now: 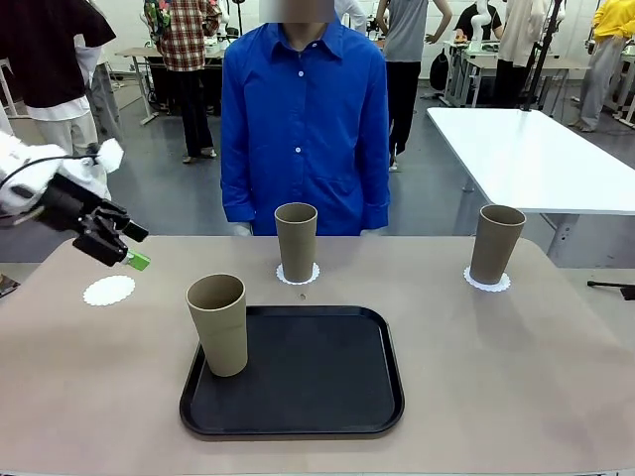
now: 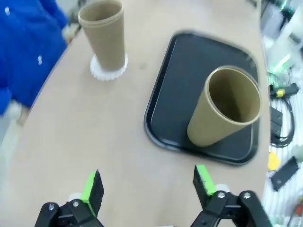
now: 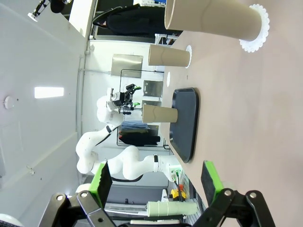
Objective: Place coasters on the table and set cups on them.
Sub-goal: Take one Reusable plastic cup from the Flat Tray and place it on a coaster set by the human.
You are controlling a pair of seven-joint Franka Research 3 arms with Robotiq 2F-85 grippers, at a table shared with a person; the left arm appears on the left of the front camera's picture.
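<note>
Three khaki cups stand on the beige table (image 1: 496,377). One cup (image 1: 218,322) (image 2: 227,106) (image 3: 160,114) is on the black tray's left side. A second cup (image 1: 296,241) (image 2: 102,40) (image 3: 169,55) rests on a white coaster (image 1: 298,275) (image 2: 109,72) at the far middle. The third cup (image 1: 496,243) (image 3: 213,19) sits on a coaster (image 1: 487,283) (image 3: 255,28) at the right. An empty coaster (image 1: 109,291) lies at the left, just below my left gripper (image 1: 137,248) (image 2: 149,189), which hovers open and holds nothing. My right gripper (image 3: 156,182) is open and holds nothing.
The black tray (image 1: 317,382) (image 2: 189,90) (image 3: 187,123) lies at the near middle of the table. A person in a blue shirt (image 1: 303,119) stands at the far edge. A white table (image 1: 536,149) is behind on the right, and a black cable end (image 1: 610,288) lies at the right edge.
</note>
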